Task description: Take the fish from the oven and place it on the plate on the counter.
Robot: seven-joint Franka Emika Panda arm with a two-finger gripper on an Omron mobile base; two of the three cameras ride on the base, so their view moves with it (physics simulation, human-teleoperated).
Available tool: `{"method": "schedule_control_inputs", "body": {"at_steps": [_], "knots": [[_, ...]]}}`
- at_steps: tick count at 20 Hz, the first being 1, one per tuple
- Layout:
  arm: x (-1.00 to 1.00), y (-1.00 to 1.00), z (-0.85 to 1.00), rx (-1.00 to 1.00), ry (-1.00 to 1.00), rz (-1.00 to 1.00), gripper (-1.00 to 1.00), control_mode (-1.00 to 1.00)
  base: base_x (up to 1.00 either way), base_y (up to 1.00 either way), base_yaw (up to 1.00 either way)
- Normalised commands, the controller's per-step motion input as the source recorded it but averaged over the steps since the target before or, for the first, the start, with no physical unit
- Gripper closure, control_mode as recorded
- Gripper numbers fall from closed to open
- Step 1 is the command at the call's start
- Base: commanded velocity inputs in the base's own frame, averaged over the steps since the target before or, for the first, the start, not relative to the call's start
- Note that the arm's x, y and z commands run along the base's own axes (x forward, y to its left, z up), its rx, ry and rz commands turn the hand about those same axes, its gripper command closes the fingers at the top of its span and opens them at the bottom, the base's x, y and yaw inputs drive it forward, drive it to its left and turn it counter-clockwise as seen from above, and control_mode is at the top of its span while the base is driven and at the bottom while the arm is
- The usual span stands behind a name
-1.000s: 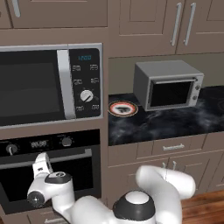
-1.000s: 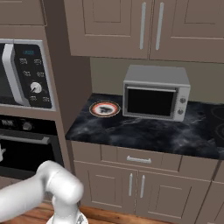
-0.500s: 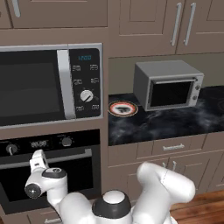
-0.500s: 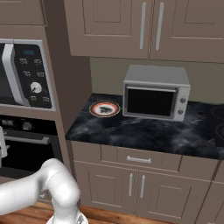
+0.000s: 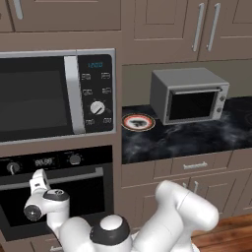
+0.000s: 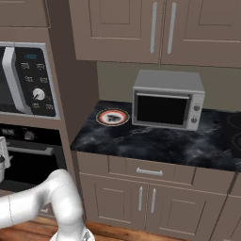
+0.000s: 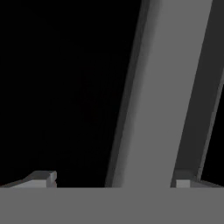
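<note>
Gripper [image 5: 38,178] at the shut oven [image 5: 59,189] door, handle [image 7: 162,92] between its spread, empty fingers.
Plate [image 5: 138,122] sits near the counter [image 5: 197,138] left edge, beside the toaster oven [image 5: 189,96].

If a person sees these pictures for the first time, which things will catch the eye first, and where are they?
The white arm reaches low to the closed oven, its gripper close to the silver bar handle, which runs large between the open fingertips in the hand view. On the black marbled counter, the small orange-rimmed plate sits left of the grey toaster oven. The big microwave sits above the oven.
</note>
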Motion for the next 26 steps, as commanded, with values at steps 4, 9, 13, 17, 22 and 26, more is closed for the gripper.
{"method": "schedule_control_inputs", "body": {"at_steps": [4, 9, 13, 17, 22, 26], "knots": [[0.38, 0.23, -0.35, 0.0, 0.0, 0.0, -1.0, -1.0, 0.0, 0.0, 0.0], [0.14, 0.21, -0.12, 0.0, 0.0, 0.0, -1.0, -1.0, 0.0, 0.0, 0.0], [0.0, 0.02, 0.0, 0.0, 0.0, 0.0, -1.0, -1.0, 0.0, 0.0, 0.0], [0.0, 0.0, 0.0, 0.0, 0.0, 0.0, 1.0, -1.0, 0.0, 0.0, 0.0], [0.0, 0.0, 0.0, 0.0, 0.0, 0.0, 1.0, -1.0, 0.0, 0.0, 0.0], [0.0, 0.0, -0.01, 0.0, 0.0, 0.0, 1.0, -1.0, 0.0, 0.0, 0.0]]}}
